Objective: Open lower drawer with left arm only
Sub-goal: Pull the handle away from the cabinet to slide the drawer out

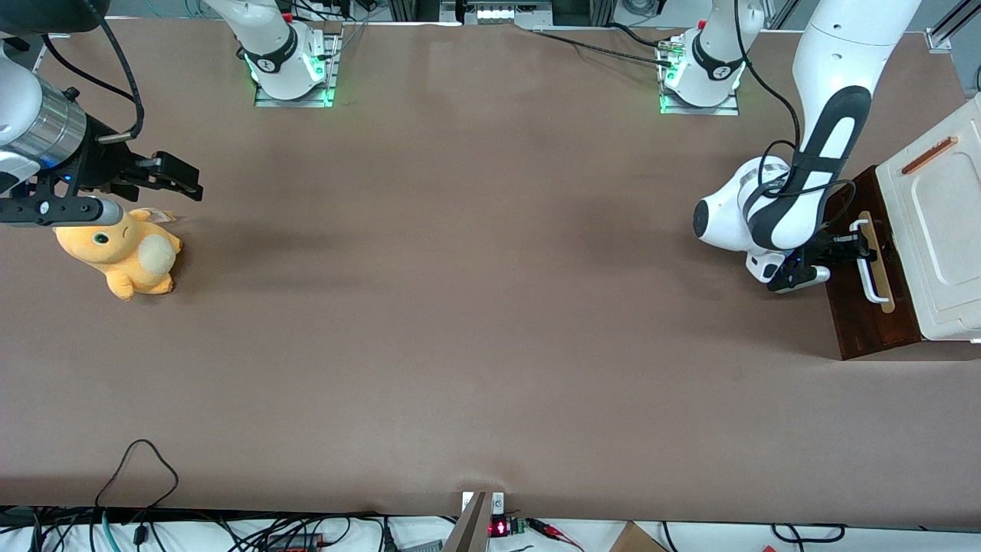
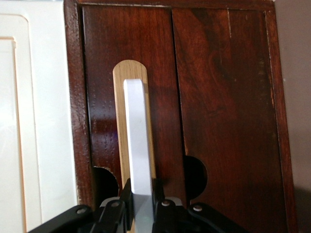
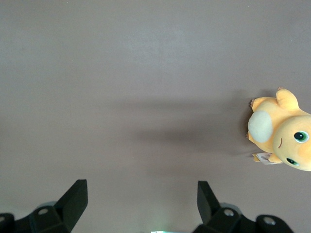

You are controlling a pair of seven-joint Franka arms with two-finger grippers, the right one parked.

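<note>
The lower drawer point(image 1: 864, 307) shows as a dark reddish-brown wooden front point(image 2: 102, 111) under the white cabinet top point(image 1: 946, 230). A white bar handle point(image 1: 871, 270) point(image 2: 138, 141) runs along a pale wood strip point(image 2: 120, 121) on that front. My left arm point(image 1: 812, 176) reaches down in front of the drawer. Its gripper point(image 1: 857, 244) point(image 2: 141, 200) is shut on the handle, one black finger point(image 2: 125, 198) pressed against each side of the bar. No pale inside of the drawer shows.
The cabinet stands at the working arm's end of the brown table point(image 1: 475, 322). A thin copper-coloured bar point(image 1: 929, 156) lies on its white top. A second dark panel point(image 2: 228, 111) adjoins the one with the handle. An orange plush toy point(image 1: 123, 253) lies toward the parked arm's end.
</note>
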